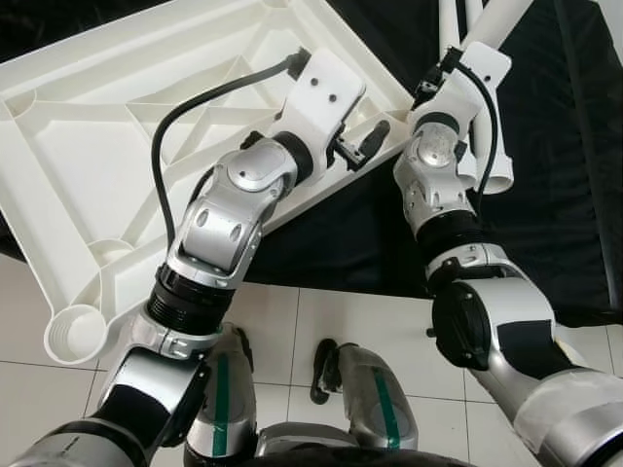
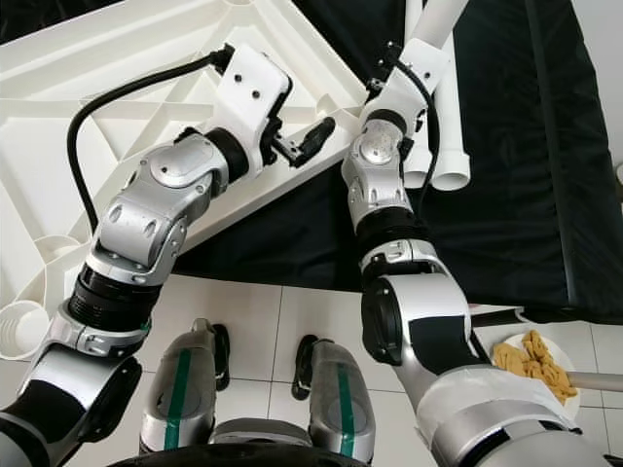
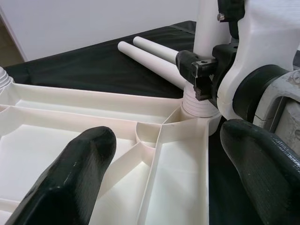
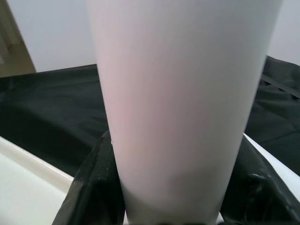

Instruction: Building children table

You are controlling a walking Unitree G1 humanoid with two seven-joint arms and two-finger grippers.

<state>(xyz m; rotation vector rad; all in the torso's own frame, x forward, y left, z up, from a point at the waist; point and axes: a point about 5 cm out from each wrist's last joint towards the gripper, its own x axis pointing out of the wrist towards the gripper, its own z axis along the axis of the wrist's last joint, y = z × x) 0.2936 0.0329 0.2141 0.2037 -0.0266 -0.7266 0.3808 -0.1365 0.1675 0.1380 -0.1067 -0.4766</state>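
No text, label, brand, number or sign can be read anywhere in these views. The white tabletop (image 1: 117, 136), the white legs (image 3: 154, 58) and the black cloth (image 2: 506, 195) under them carry no print, and the robot's arms show no legible marking either.

Your left silver arm (image 1: 229, 219) is reaching forward with the elbow bent, and its left two-finger black gripper (image 3: 164, 183) is hanging with fingers spread wide. Your right silver arm (image 1: 443, 190) is stretching up and forward, and its right two-finger black gripper (image 4: 178, 187) is clamping something between both fingers.
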